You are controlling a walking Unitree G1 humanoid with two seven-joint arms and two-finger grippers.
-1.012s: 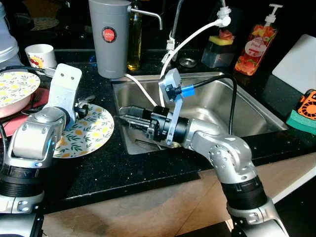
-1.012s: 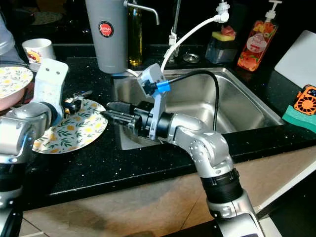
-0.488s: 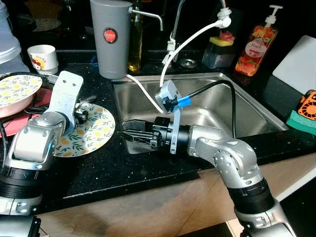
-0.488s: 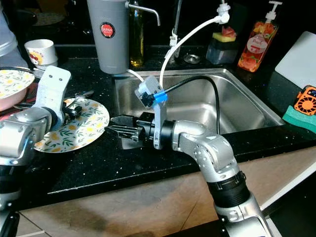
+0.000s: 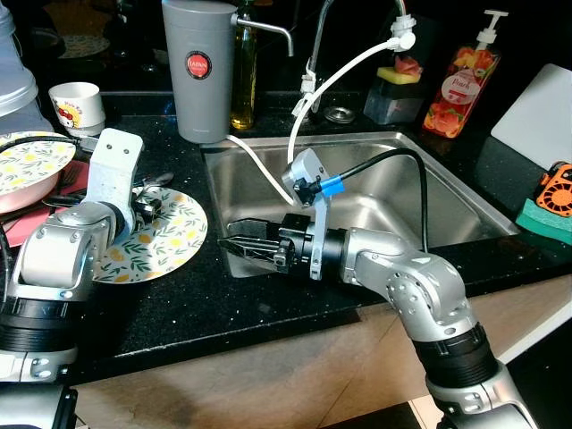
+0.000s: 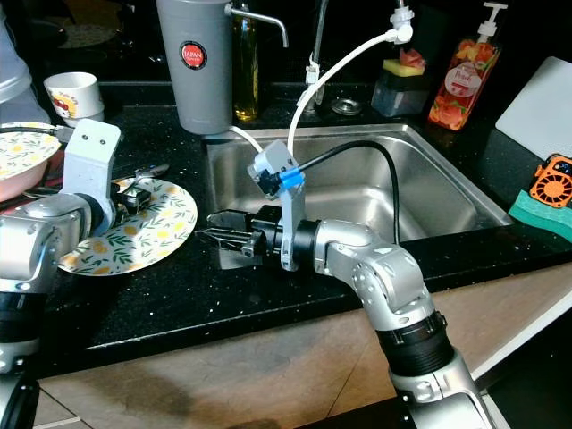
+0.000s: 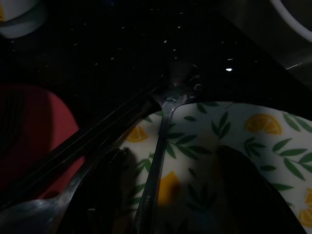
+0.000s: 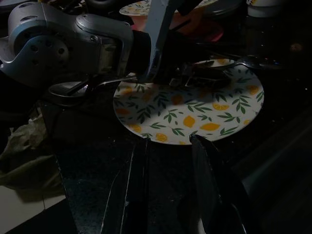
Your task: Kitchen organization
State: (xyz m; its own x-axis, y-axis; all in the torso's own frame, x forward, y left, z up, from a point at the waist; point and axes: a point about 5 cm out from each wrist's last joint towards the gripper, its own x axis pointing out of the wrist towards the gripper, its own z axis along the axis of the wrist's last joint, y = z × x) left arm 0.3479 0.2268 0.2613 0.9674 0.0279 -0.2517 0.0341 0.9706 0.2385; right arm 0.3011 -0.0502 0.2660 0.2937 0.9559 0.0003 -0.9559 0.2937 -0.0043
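Counter and sink as I see them from the head cameras. I count two lemon-patterned plates: one plate [image 5: 156, 239] lying flat on the black counter [image 5: 223, 308] just left of the sink [image 5: 375, 183], and a second plate [image 5: 31, 161] farther left, cut off by the frame edge, resting on something pink and red that I cannot identify. I count one white cup [image 5: 76, 100], one grey canister [image 5: 201, 67], one oil bottle [image 5: 241, 71] behind it, one soap dispenser [image 5: 454, 85], one white hose [image 5: 335, 85] arching from the tap into the sink, and one green sponge [image 5: 543, 217] at the right edge.

The left gripper [image 5: 143, 201] sits over the far rim of the flat plate. In the left wrist view its two fingers [image 7: 105, 195] stand apart over the plate, with a spoon [image 7: 158, 161] lying between them, its bowl off the rim on the counter; I cannot tell whether they touch it. A second utensil beside it is too dark to name.

The right gripper [image 5: 241, 250] reaches across the sink's near left corner toward the flat plate. Its fingers [image 8: 131, 195] are parted and hold nothing, their tips near the plate's edge but apart from it.
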